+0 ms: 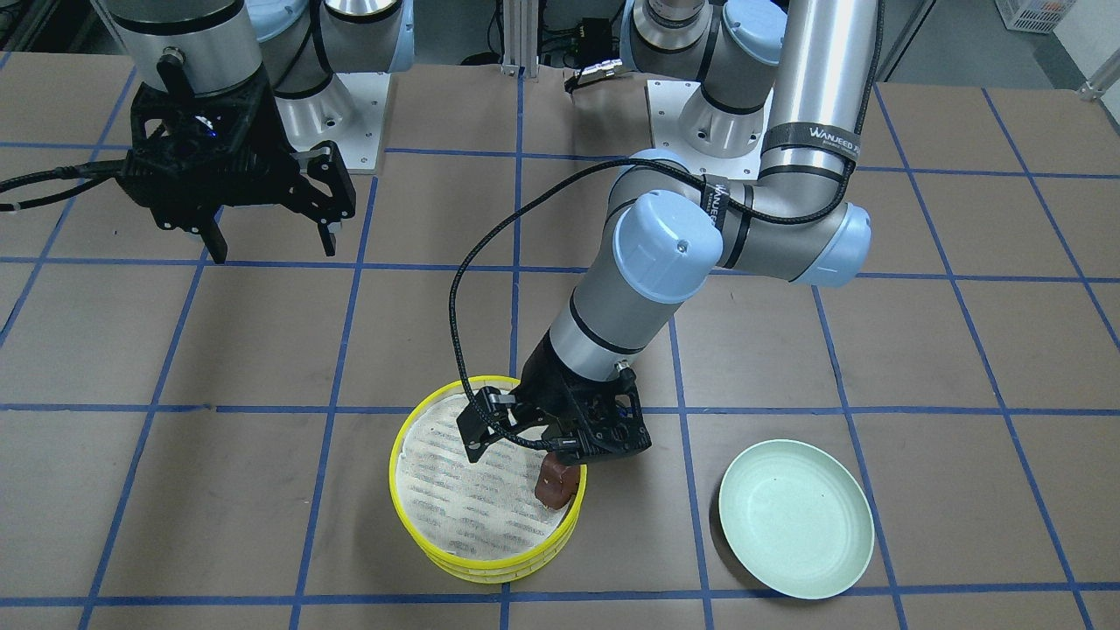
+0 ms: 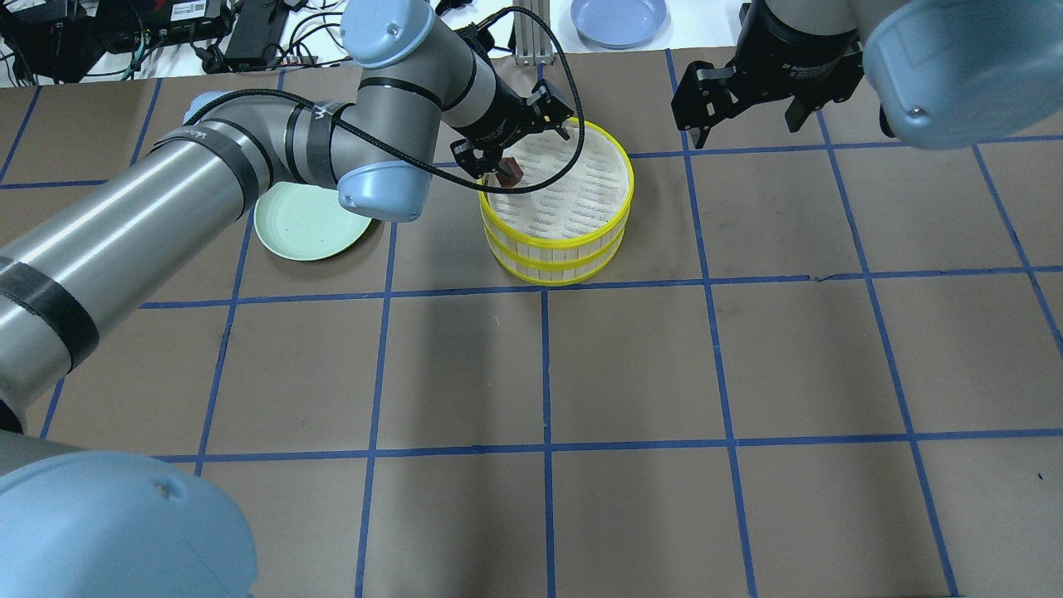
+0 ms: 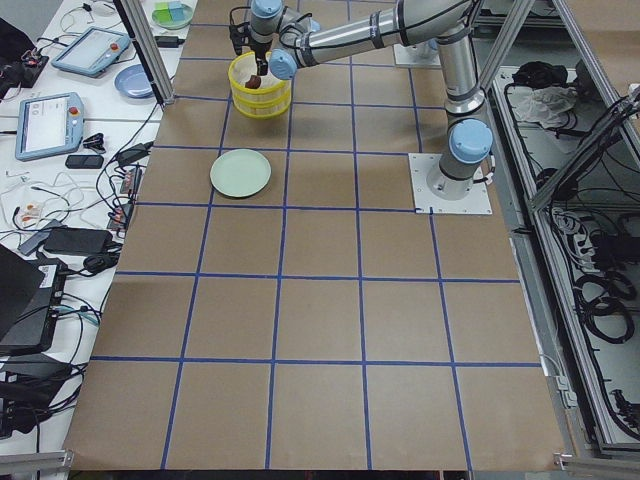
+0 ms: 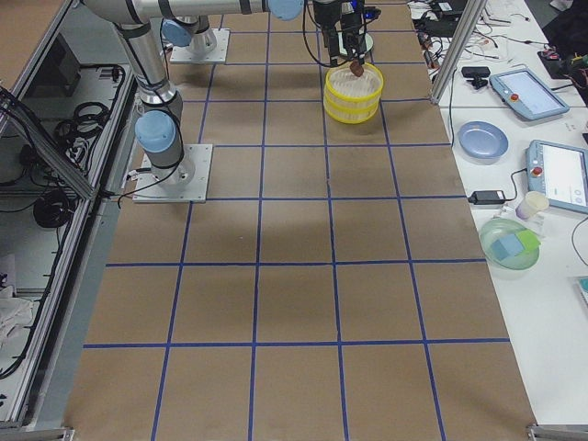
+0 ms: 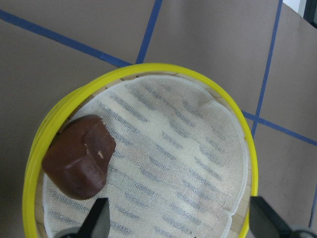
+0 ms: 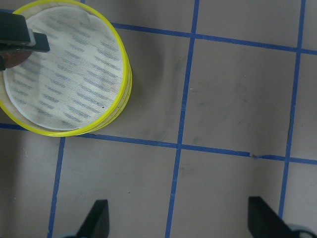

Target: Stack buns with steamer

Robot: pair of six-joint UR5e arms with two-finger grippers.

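The steamer is two yellow-rimmed trays stacked one on the other (image 1: 411, 516) (image 2: 581, 241). The dark reddish-brown bun (image 1: 558, 486) (image 2: 510, 171) lies on the top tray's mesh floor against the rim; it also shows in the left wrist view (image 5: 79, 163), beside the fingers and not between them. My left gripper (image 1: 521, 446) (image 2: 515, 154) (image 5: 181, 223) hangs open just above the top tray. My right gripper (image 1: 271, 245) (image 2: 747, 124) (image 6: 181, 223) is open and empty, up in the air away from the steamer (image 6: 124, 64). The cream-white bun is not visible.
An empty pale green plate (image 1: 796, 518) (image 2: 311, 220) lies on the table on my left of the steamer. A blue plate (image 2: 619, 18) sits on the white bench beyond the table's far edge. The brown table has blue tape grid lines.
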